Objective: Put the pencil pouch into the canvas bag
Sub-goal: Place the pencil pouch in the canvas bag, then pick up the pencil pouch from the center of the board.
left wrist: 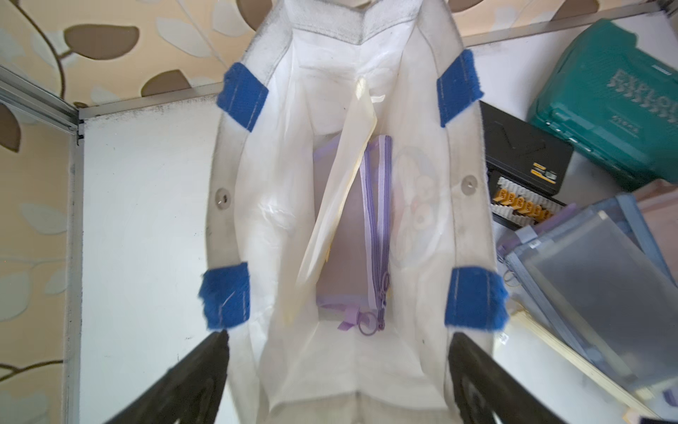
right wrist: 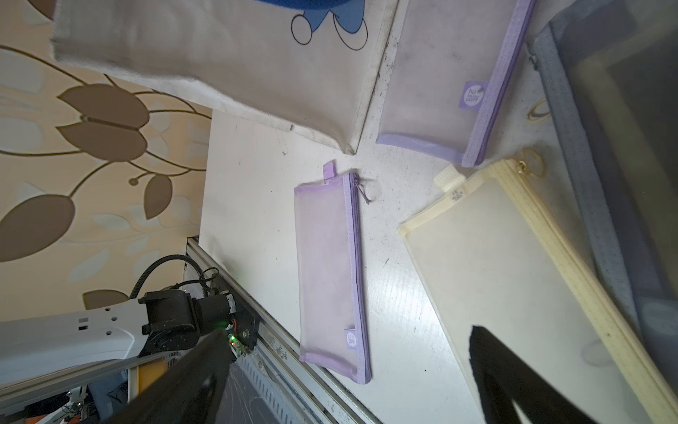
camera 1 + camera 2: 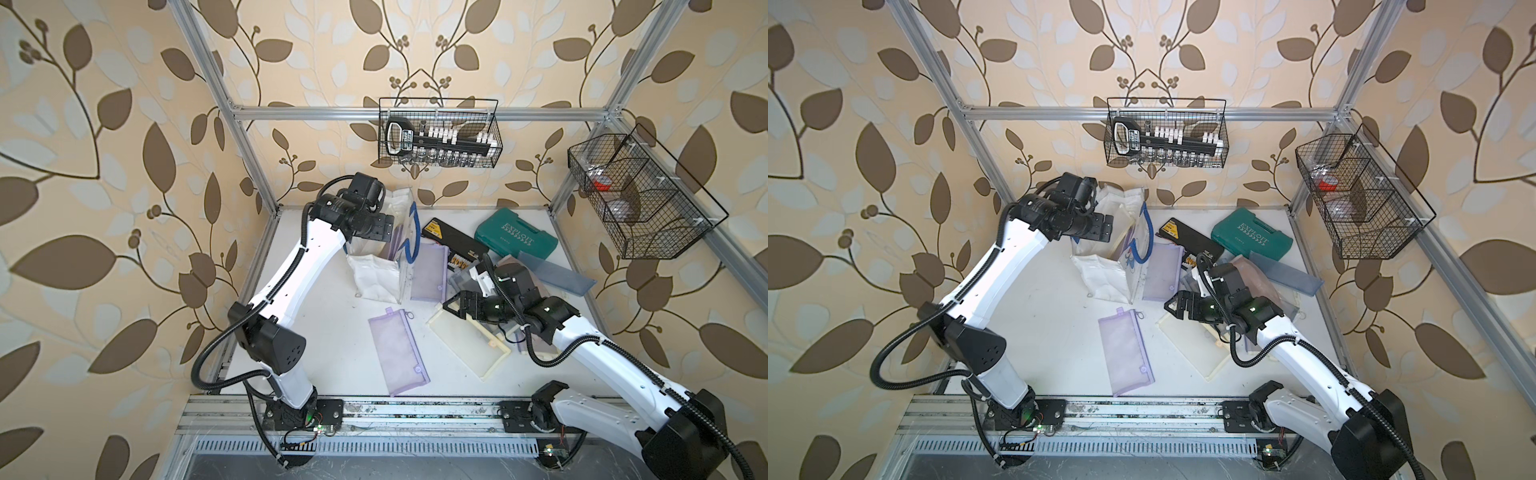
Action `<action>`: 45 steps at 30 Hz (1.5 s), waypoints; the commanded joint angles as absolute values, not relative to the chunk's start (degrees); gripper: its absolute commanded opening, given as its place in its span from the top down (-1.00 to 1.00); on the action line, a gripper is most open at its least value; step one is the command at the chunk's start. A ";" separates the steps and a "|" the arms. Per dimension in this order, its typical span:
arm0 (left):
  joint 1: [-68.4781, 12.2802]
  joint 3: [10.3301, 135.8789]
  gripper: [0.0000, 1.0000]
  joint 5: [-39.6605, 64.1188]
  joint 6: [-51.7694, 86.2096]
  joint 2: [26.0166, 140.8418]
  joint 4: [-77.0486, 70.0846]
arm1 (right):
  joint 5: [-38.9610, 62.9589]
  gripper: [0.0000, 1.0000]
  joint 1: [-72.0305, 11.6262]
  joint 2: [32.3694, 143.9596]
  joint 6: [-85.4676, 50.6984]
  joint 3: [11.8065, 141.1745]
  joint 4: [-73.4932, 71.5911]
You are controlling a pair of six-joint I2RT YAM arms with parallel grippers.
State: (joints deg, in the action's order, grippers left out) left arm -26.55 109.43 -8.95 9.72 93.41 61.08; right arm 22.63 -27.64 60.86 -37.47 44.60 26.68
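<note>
1. Left claw (image 3: 384, 228) — poised over the mouth of the canvas bag (image 3: 376, 274), jaws spread wide with nothing between them. In the left wrist view its dark fingers (image 1: 190, 381) flank the opening.
2. Canvas bag: white fabric, blue strap handles (image 3: 411, 237), standing upright at the rear of the surface (image 3: 324, 332), mouth open.
3. Pencil pouch (image 1: 348, 238): lilac mesh with a lilac zip, lying down inside the canvas bag, touched by neither claw. An inner cream pouch (image 1: 345, 165) leans across it in the same bag.
4. Second lilac pouch (image 3: 428, 272): on the surface just beside the bag, on the side toward the right arm.
5. Third lilac pouch (image 3: 399, 351): flat on the surface toward the front, apart from the bag, zip closed.
6. Outer cream pouch (image 3: 465, 345): flat on the surface, partly hidden under the right arm.
7. Right claw (image 3: 451, 306) — jaws wide and empty, hovering over a corner of the outer cream pouch.
8. Black case (image 3: 453, 239): at the rear, beside the bag's strap side; yellow pieces show at its open end.
9. Green tool case (image 3: 515, 239): marked EXPLOIT, closed, next to the black case.
10. Blue-grey pouch (image 3: 557, 272): at the far edge of the surface, tilted against the clutter.
11. Wire baskets: one on the back rail (image 3: 440, 133) holding a tool set, one on the side rail (image 3: 640, 199).
</note>
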 commanded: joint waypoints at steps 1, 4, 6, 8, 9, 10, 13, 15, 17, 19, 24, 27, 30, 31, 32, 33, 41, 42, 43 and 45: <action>-27.84 104.72 -0.96 -4.82 12.27 85.10 64.97 | 22.15 -0.99 -28.06 61.18 -37.33 43.54 25.29; -28.29 97.42 -0.97 0.31 14.39 78.02 65.13 | 22.80 -0.99 -28.26 61.94 -37.41 42.23 24.47; -28.81 92.12 -0.97 2.98 16.44 73.65 64.97 | 22.96 -0.99 -28.96 62.82 -37.20 41.66 23.88; -28.92 87.03 -0.97 5.69 18.66 69.33 64.16 | 23.13 -0.99 -29.56 63.80 -37.21 41.17 23.18; -28.91 83.81 -0.97 7.01 20.23 67.04 63.46 | 23.21 -0.98 -29.91 64.34 -37.38 40.83 22.62; -28.87 80.99 -0.96 8.26 21.49 65.18 62.94 | 23.29 -0.98 -30.21 64.94 -37.49 40.49 22.14; -28.91 72.21 -0.95 13.60 26.68 60.18 61.26 | 23.73 -0.98 -32.18 67.09 -38.14 39.75 19.89; -28.89 65.24 -0.93 16.21 30.48 56.93 59.75 | 23.57 -0.96 -33.82 68.96 -38.65 39.39 18.27; -28.86 58.49 -0.91 18.85 33.45 54.16 57.24 | 23.59 -0.96 -35.39 71.10 -39.10 39.30 16.26; -28.90 52.12 -0.87 20.61 36.81 52.13 54.55 | 23.98 -0.94 -36.98 73.64 -39.30 39.72 14.59; -28.85 38.42 -0.73 24.18 45.54 48.76 45.22 | 23.75 -0.87 -41.84 81.91 -38.94 42.65 11.60; -28.93 32.92 -0.64 25.29 48.59 49.06 39.87 | 23.57 -0.78 -43.86 85.98 -38.52 44.57 10.66; -29.05 29.99 -0.59 24.71 48.60 50.37 36.88 | 23.63 -0.71 -44.75 89.04 -38.17 45.86 10.12; -29.09 29.24 -0.57 24.48 49.92 50.80 35.94 | 23.80 -0.69 -44.83 89.77 -38.30 45.96 9.60; -29.09 28.46 -0.55 24.51 50.59 51.37 34.51 | 23.91 -0.67 -44.87 90.49 -38.49 45.81 9.02; -29.06 27.44 -0.52 24.73 51.15 52.20 32.81 | 23.99 -0.64 -44.88 91.14 -38.66 45.77 8.37; -29.76 22.78 -0.32 25.22 54.90 59.85 19.94 | 26.48 -0.48 -45.16 96.51 -40.15 45.35 3.36; -30.03 22.68 -0.30 25.22 55.13 61.17 18.45 | 26.93 -0.45 -45.28 97.22 -40.45 45.31 2.57; -30.28 22.68 -0.28 25.18 55.36 62.30 17.39 | 27.42 -0.42 -45.45 97.85 -40.74 45.24 1.79; -30.92 22.76 -0.24 25.16 55.94 65.18 14.53 | 28.65 -0.31 -45.95 99.51 -41.43 45.18 -0.08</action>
